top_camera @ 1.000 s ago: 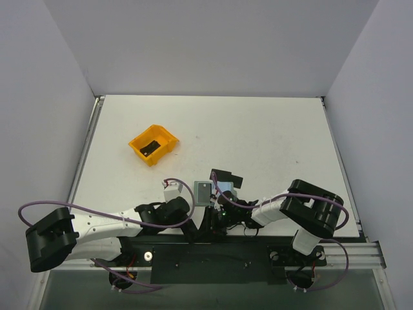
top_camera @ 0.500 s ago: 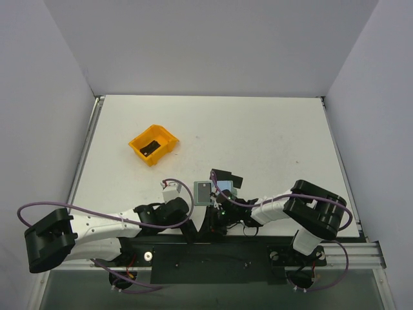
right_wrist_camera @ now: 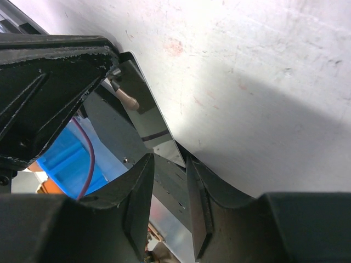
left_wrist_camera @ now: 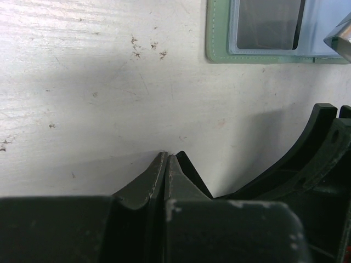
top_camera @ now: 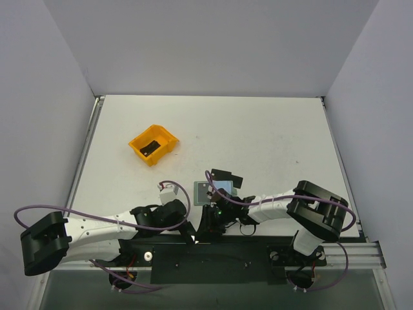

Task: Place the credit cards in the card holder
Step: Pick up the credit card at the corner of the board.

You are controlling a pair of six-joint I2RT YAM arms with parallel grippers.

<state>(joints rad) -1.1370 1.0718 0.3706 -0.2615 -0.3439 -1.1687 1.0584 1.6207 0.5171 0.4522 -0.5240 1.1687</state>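
Note:
The card holder lies open near the table's front edge, sage-green with a light-blue lining. In the left wrist view the card holder shows a dark card in its clear pocket. Another black card lies in the orange bin. A black card-like piece sits at the holder's far right corner. My left gripper is shut on a thin glossy black card, tips on the bare table just near of the holder. My right gripper is open at the table's front edge, with the same card reaching between its fingers.
The two arms nearly touch at the front edge; the right arm's black body fills the left wrist view's right side. White walls enclose the table on three sides. A metal rail runs along the near side.
The right gripper has slid a little left along the front edge, below the card holder. The left arm has shifted slightly left and nearer. The holder and the bin have stayed put.

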